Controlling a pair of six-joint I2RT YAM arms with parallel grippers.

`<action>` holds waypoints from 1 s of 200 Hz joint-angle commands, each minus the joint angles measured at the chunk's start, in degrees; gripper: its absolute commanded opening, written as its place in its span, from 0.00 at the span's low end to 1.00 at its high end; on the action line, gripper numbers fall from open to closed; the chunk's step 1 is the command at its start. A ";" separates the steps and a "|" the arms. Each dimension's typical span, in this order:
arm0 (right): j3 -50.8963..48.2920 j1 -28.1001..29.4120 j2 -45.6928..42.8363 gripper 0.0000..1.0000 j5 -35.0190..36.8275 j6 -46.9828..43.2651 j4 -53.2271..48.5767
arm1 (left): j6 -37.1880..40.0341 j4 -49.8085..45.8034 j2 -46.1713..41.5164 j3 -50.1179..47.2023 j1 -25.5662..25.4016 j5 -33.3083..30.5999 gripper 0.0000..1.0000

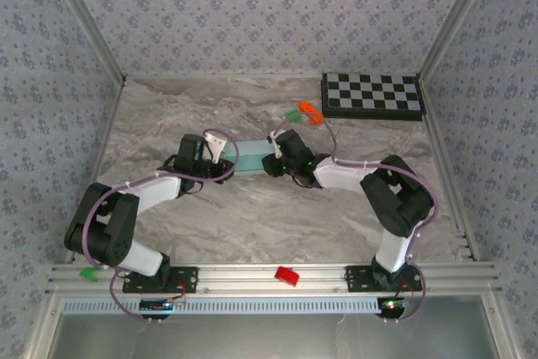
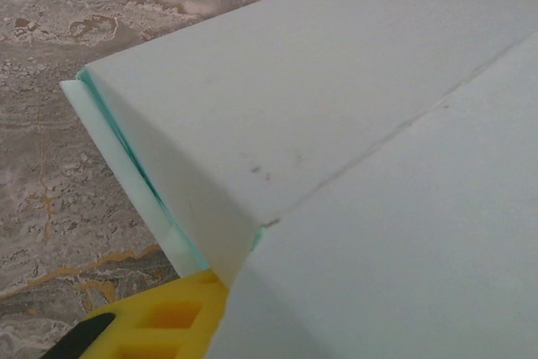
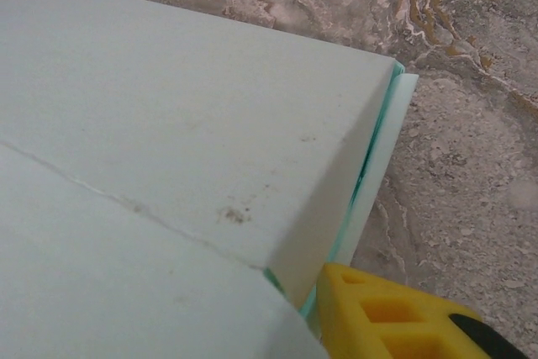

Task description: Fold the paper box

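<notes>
Top external view: both arms reach inward and meet at the paper box (image 1: 250,157), which sits near the middle of the table (image 1: 252,224), a little toward the far edge. The left tool (image 1: 223,161) is at the box's left end, the right tool (image 1: 273,162) at its right end. This view also takes in a black-and-white checkerboard (image 1: 372,96) in the far right corner, small orange and green pieces (image 1: 306,113) just beside it, and a red piece (image 1: 287,276) on the aluminium rail (image 1: 235,275) along the near edge.

Left wrist view: pale aqua card close up, matte, with a creased fold line and a brighter teal cut edge. One yellow finger (image 2: 160,321) touches the box's lower corner. The other finger is hidden under the card, so I cannot tell if the left tool grips.

Right wrist view: much the same, mirrored. One yellow finger (image 3: 387,317) sits against the box's corner, with faint brown smudges on the panel. I cannot tell the right tool's grip either.

Table surface: marbled grey-brown with orange veins. Walls (image 1: 252,6): grey wallpaper with a small floral print, framed by metal posts.
</notes>
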 commanded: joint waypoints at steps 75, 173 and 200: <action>-1.98 0.25 -3.63 0.49 0.43 -2.25 -3.46 | 3.03 -0.74 -7.18 -2.02 -0.37 -0.06 0.51; -7.64 -0.67 -8.69 0.57 -0.10 -4.27 -1.05 | 0.91 -0.10 -14.07 -7.06 -0.34 -0.79 0.58; -10.65 -1.05 -10.84 0.58 0.42 -4.54 -0.13 | -0.31 -0.22 -18.76 -9.81 -0.45 -1.60 0.59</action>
